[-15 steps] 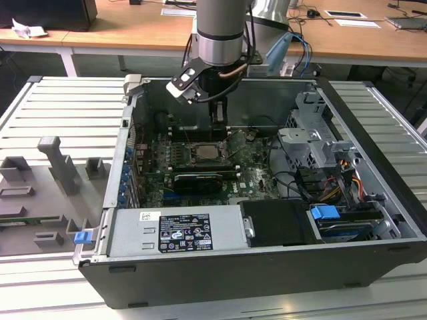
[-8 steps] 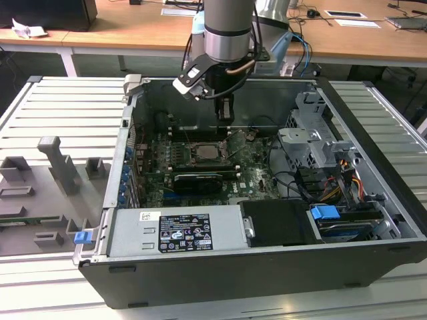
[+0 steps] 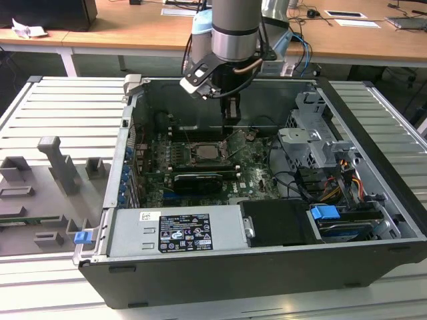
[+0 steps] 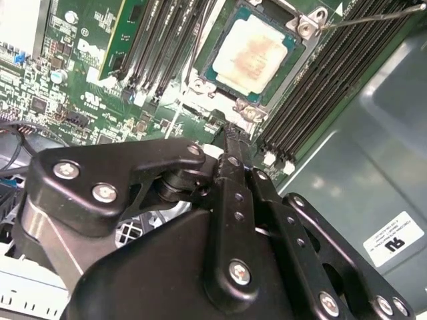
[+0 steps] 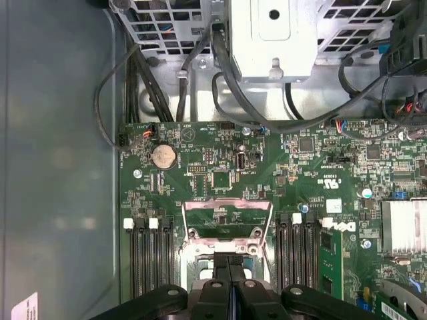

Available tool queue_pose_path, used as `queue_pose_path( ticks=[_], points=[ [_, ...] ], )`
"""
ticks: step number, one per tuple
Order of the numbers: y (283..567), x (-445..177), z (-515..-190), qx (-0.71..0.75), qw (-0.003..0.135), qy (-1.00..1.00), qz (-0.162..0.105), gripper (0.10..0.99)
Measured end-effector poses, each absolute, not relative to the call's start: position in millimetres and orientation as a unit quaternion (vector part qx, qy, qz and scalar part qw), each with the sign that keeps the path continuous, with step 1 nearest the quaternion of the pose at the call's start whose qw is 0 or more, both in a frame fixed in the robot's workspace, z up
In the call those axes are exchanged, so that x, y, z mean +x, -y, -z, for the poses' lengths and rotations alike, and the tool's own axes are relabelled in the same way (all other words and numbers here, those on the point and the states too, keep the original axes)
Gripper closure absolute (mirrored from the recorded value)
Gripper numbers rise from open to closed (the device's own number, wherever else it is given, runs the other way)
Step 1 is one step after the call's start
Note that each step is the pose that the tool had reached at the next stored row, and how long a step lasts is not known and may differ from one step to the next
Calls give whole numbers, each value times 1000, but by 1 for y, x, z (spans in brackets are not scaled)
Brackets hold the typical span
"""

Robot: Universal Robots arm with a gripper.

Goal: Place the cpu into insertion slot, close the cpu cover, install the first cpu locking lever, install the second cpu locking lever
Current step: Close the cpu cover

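The cpu (image 4: 257, 53) is down in the insertion slot (image 4: 248, 110), pale face up, and it looks level to me. The cpu cover (image 5: 227, 205) is swung back off the slot, its window framing bare green board. The gripper (image 4: 230, 135) hangs just above the slot's rim on the cover's side, jaws pressed together with nothing between them. I'd call this the cover-closing step. It wants those closed tips behind the cover's free edge, tipping it gently over the chip, clear of the thin locking lever (image 4: 373, 19) jutting out beside the slot.
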State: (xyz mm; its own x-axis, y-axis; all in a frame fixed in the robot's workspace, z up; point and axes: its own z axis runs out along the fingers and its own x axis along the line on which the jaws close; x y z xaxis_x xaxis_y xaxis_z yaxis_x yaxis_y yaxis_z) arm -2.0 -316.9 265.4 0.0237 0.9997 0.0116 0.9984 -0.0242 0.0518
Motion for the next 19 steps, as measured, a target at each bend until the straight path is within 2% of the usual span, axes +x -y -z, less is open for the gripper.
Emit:
queue_pose_path(
  ticks=[19],
  points=[
    [317, 24, -265, 715, 15, -698, -22, 980]
  ],
)
